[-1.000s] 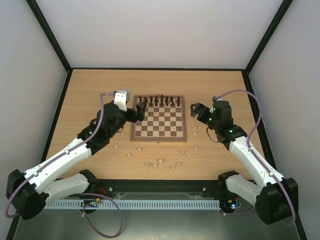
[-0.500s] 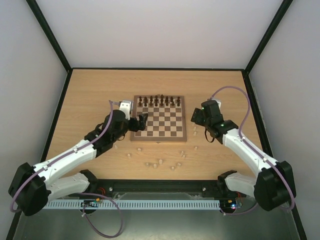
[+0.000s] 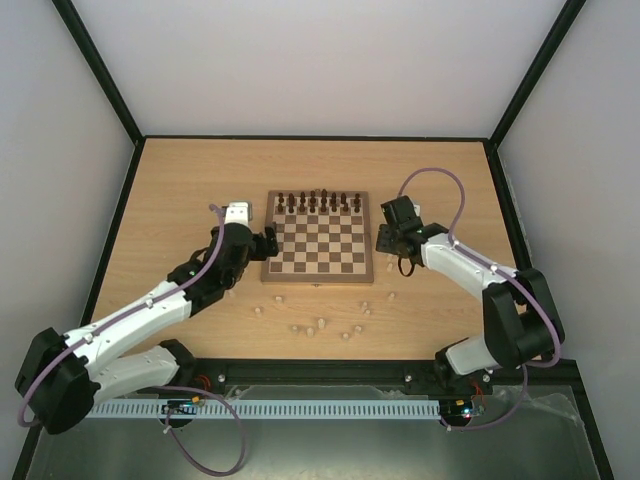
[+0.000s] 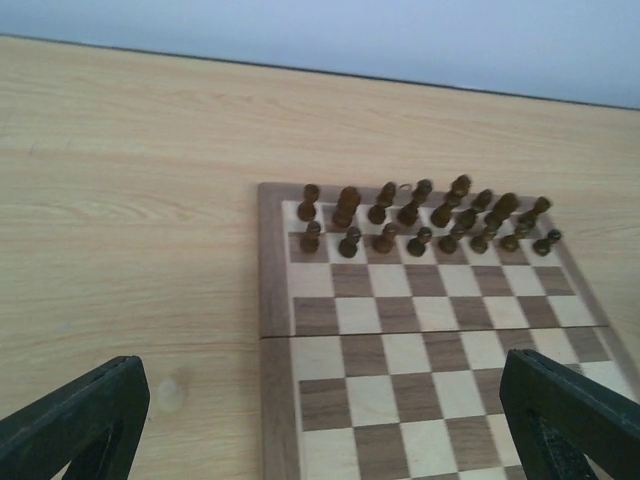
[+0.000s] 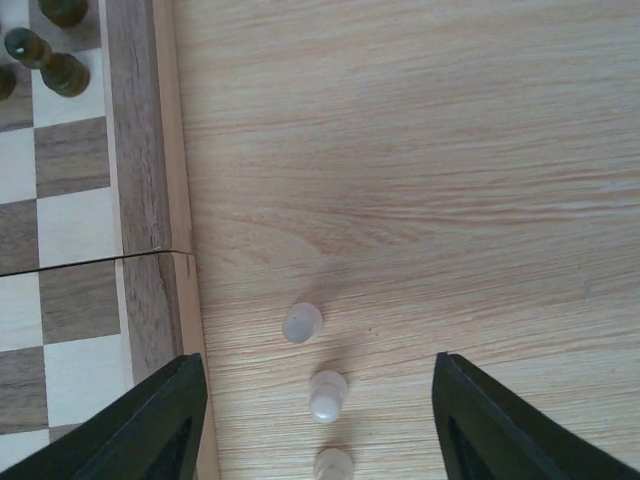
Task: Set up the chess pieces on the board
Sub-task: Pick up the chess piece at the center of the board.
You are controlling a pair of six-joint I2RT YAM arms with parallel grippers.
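The board (image 3: 318, 240) lies mid-table, with dark pieces (image 3: 318, 202) on its two far rows. Several pale chess pieces (image 3: 321, 324) lie scattered on the table in front of it. My left gripper (image 3: 268, 243) is open and empty over the board's left edge; in the left wrist view (image 4: 320, 440) the board (image 4: 400, 340) lies between its fingers, and a faint pale piece (image 4: 170, 392) stands beside the border. My right gripper (image 3: 385, 240) is open at the board's right edge. In the right wrist view (image 5: 325, 430), three pale pieces (image 5: 302, 323) stand in a row between its fingers.
The board's border (image 5: 140, 150) and a few dark pieces (image 5: 45, 50) show at the left of the right wrist view. A black frame (image 3: 310, 138) edges the table. One pale piece (image 3: 392, 296) stands alone right of the front group.
My left gripper has drawn back from the board's far left corner toward its left edge. My right gripper has moved left and down to the board's right edge, above the pale pieces there.
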